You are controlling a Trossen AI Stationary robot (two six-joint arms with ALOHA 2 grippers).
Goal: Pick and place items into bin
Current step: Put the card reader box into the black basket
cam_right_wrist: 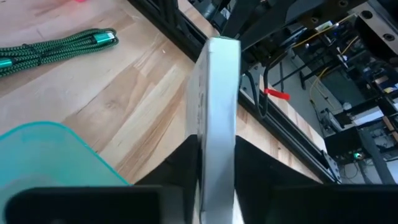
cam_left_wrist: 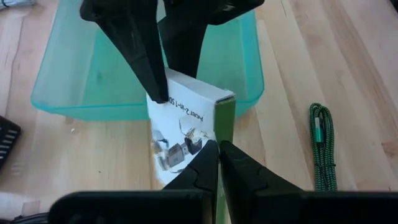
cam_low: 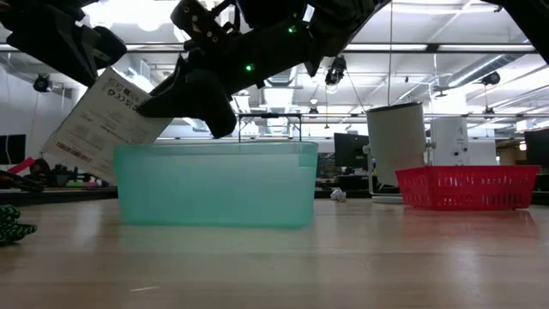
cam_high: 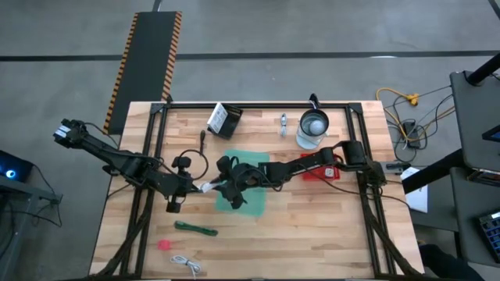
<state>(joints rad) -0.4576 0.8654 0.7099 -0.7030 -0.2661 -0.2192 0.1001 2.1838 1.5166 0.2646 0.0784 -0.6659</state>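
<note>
A flat white packet with dark print [cam_low: 101, 122] hangs tilted in the air just beside the left end of the teal bin [cam_low: 214, 184]. Only my right gripper is shut on it. My left gripper [cam_left_wrist: 217, 149] is at its near end, shut and empty. My right gripper [cam_right_wrist: 216, 165] reaches over the bin [cam_high: 254, 204] and has its far end. In the high view the packet [cam_high: 208, 187] shows between the two grippers. A second packet [cam_high: 224, 119], a silver piece [cam_high: 283, 122], a green cable [cam_high: 195, 229], a pink bit [cam_high: 164, 244] and a white coiled cable [cam_high: 186, 264] lie on the table. My left gripper's fingers close together at the packet's near end, by the corner where the white face meets the green side [cam_left_wrist: 216, 132]. The fingers hide the exact spot. The packet is clear of the table. My right gripper pinches the packet's two flat faces between its fingers, the thin edge [cam_right_wrist: 217, 124] standing up between them. In the left wrist view one finger [cam_left_wrist: 140, 56] lies on the packet's far end [cam_left_wrist: 171, 102]. The packet is lifted clear and tilted.
A glass jug [cam_high: 313, 129] stands at the far right and a red basket [cam_high: 320, 172] sits under the right arm. The green cable also shows near the bin [cam_left_wrist: 322, 146] [cam_right_wrist: 56, 46]. Bare wood lies at the near right of the table.
</note>
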